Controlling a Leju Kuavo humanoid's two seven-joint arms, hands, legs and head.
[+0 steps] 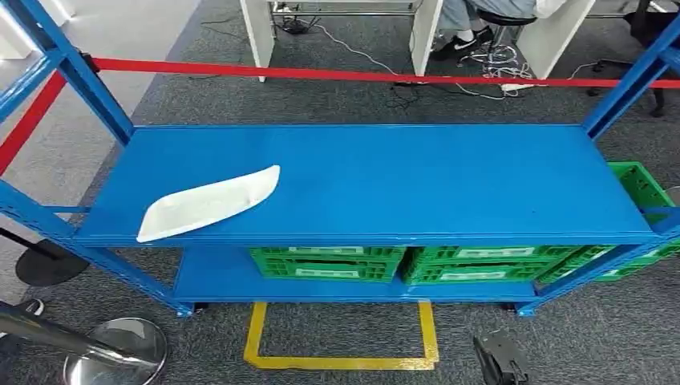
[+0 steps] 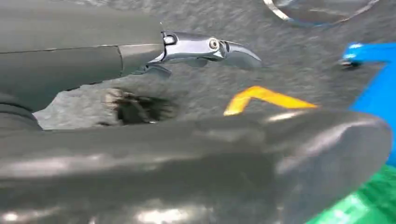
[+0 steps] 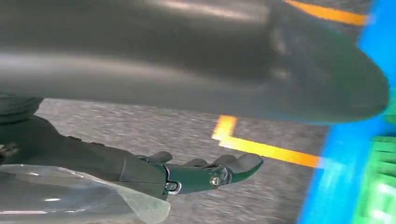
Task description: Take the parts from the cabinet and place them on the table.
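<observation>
White part [image 1: 210, 202] lies flat on the blue cabinet's top shelf [image 1: 417, 184], near its left end, close to the near edge

It rests on its broad face, slanted across the shelf, so it sits steady and within reach from the near side; it is on the cabinet, not on a table. Left hand [image 2: 205, 49] and right hand [image 3: 205, 175] hang low over the grey floor by the yellow marking [image 1: 341, 361], fingers stretched out and apart with nothing in them, seemingly free to take it. Green crates [image 1: 329, 263] fill the shelf below
</observation>
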